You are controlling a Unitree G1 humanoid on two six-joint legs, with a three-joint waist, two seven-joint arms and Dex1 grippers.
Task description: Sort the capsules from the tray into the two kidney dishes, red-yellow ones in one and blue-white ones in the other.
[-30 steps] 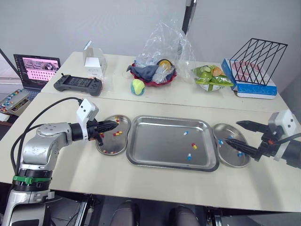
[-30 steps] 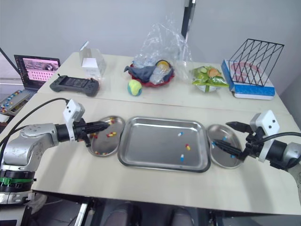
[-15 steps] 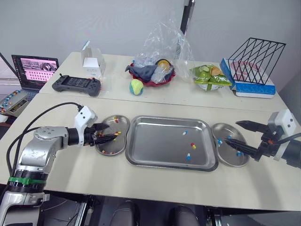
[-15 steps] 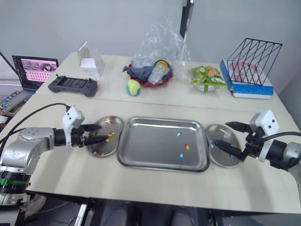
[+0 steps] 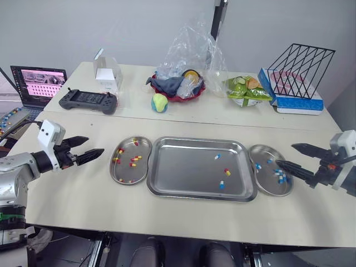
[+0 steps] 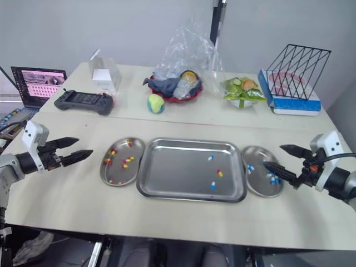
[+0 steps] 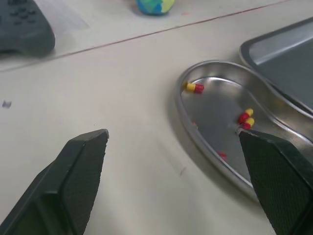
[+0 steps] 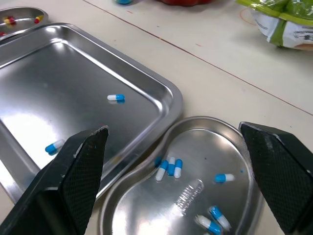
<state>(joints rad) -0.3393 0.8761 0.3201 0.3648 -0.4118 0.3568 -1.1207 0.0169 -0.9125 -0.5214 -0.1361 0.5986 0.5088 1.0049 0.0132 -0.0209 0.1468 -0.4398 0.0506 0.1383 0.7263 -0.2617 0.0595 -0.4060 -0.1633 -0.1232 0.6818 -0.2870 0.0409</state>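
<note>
**Beside the tray, both grippers wide and empty**

Left of the tray point(image 5: 183, 167), the left gripper point(image 5: 94, 145) hung with its jaws spread wide and nothing between them. It stood apart from the left kidney dish point(image 5: 113, 173), which sat just beside the tray's left edge and held the sorted red-yellow capsules point(image 5: 133, 161). Right of the tray, the right gripper point(image 5: 285, 154) was just as wide and just as empty. Its lower finger appeared to reach over the right kidney dish point(image 5: 270, 193), which sat just beside the tray's right edge and held the sorted blue-white capsules point(image 5: 280, 177).

Inside the tray, in its right half, we counted three strays. The far blue-white stray point(image 5: 217, 157) lay toward the tray's far rim and the near blue-white stray point(image 5: 221, 184) toward its near rim. The red-yellow stray point(image 5: 227, 172) lay between them.

We judged the sort nearly finished, and the risks lay in these last picks. The red-yellow stray sat close to the near blue-white stray, so wide jaws closing on one could catch or flick the other. It also lay on the tray's right side, nearer the right gripper, so a pick from there could drop it among the blue-white ones. On polished steel a small capsule could skid away from closing fingers. A finger dipping low could also knock a dish rim and spill what was already sorted.
</note>
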